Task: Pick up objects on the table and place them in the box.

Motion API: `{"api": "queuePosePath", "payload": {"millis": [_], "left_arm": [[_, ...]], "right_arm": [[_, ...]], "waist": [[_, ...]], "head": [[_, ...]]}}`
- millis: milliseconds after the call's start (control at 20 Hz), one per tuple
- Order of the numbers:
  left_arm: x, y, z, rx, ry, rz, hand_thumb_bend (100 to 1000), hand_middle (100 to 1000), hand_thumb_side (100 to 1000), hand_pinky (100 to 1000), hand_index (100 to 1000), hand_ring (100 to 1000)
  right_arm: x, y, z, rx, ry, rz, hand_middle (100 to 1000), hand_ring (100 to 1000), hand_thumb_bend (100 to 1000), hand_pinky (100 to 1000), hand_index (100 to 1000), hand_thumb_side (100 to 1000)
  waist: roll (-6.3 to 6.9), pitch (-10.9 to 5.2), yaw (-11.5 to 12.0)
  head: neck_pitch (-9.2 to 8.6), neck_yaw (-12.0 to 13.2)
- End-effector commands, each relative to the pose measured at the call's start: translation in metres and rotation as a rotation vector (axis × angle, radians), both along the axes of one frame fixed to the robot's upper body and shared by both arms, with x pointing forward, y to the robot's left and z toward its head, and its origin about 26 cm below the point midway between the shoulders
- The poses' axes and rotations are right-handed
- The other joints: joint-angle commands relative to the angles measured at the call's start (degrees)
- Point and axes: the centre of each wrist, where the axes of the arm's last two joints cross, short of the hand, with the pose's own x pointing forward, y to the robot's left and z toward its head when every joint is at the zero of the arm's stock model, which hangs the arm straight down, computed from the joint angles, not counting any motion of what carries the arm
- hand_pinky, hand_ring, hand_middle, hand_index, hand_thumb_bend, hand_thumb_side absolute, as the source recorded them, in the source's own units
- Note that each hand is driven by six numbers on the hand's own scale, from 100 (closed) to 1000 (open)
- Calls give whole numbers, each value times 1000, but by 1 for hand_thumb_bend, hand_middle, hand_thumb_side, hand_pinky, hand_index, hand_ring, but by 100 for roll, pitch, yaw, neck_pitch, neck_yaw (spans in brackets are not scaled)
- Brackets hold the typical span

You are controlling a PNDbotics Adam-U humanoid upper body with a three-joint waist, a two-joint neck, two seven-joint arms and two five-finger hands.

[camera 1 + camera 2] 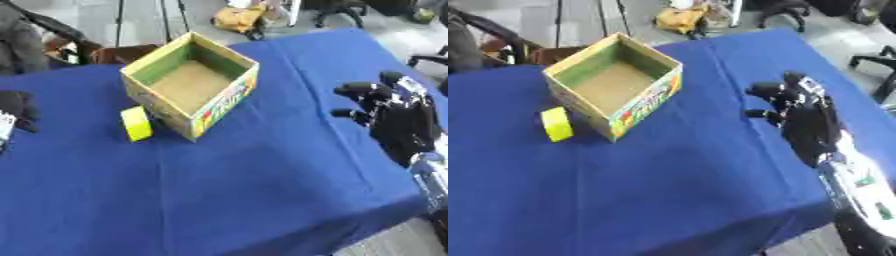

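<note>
A yellow block (136, 123) is seen on the blue worktop (262, 190), touching the near-left wall of the open cardboard box (192, 85), not yet inside. The right hand (394, 117) is held over the right side, its fingers (354, 91) apart and empty, probably ready for a reach. The left hand (13, 107) is seen at the left edge; whether it is spread or curled cannot be told.

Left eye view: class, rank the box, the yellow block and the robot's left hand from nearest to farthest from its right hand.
From the right hand:
1. Box, mid-table, open.
2. Yellow block, beside the box's left side.
3. Left hand, at the far left edge.
</note>
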Motion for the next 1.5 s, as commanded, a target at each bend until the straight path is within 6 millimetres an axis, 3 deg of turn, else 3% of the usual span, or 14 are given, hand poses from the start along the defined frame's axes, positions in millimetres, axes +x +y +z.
{"api": "queuePosePath", "payload": {"millis": [50,350,600,1100,1500], "left_arm": [[8,9,17,105,-6,18,318,567,633,516,714,585],[33,15,19,221,64,86,308,568,624,514,716,580],[57,13,20,332,129,102,356,571,587,520,723,580],[107,-13,32,521,158,69,591,592,564,542,753,597],[128,-26,2,672,191,40,658,588,485,557,767,591]], "right_arm": [[-1,-1,10,-18,-34,7,751,1000,100,777,756,1000],[-2,0,12,-14,-34,13,751,1000,100,777,756,1000],[-3,1,11,-15,-33,15,751,1000,100,778,755,1000],[-3,8,15,-22,-47,48,752,1000,100,779,755,1000],[-2,13,15,-26,-49,72,753,1000,100,782,756,1000]], "waist": [[-12,-66,14],[3,-88,32],[1,-83,21],[-12,15,-196],[-14,59,-307]], "head": [[19,56],[126,516],[115,760],[43,954],[32,1080]]}}
